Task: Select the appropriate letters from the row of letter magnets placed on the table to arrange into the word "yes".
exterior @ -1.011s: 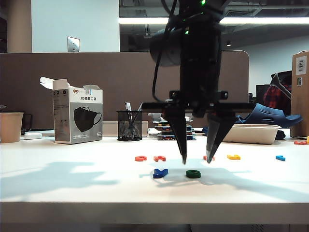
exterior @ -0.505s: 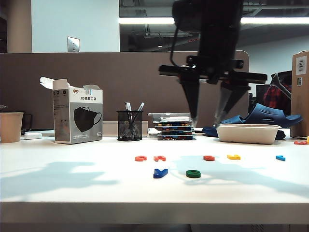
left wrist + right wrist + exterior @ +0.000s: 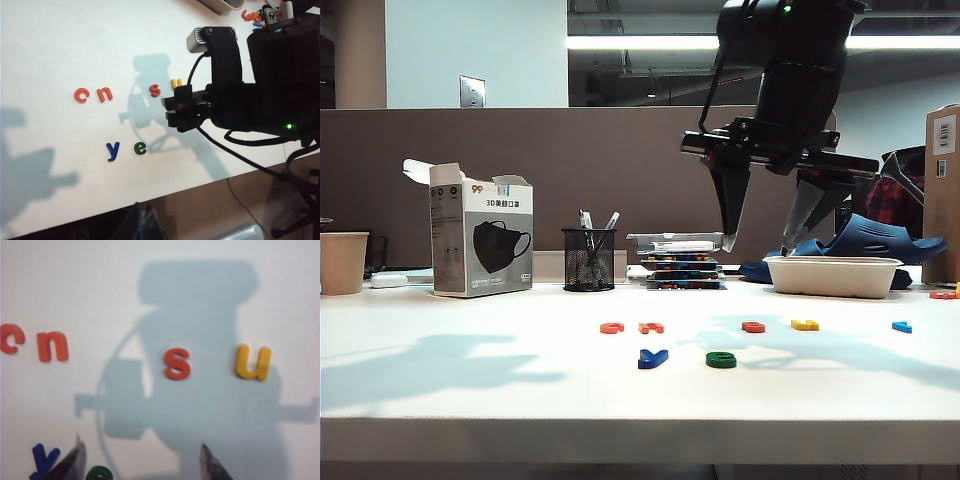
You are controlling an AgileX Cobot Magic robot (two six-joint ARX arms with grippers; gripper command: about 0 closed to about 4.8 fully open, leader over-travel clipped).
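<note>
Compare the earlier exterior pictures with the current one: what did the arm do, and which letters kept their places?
The right gripper rose from beside the green "e" and shifted right, jaws open and empty. The left gripper is not in view. The "e", blue "y" and red "s" stayed put on the table.

Mask box (image 3: 480, 243): "3D", maybe "99" (rest illegible).

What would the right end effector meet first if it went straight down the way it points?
Probably bare table just short of the red "s"; the right end effector hangs open above it, though depth is unclear.
</note>
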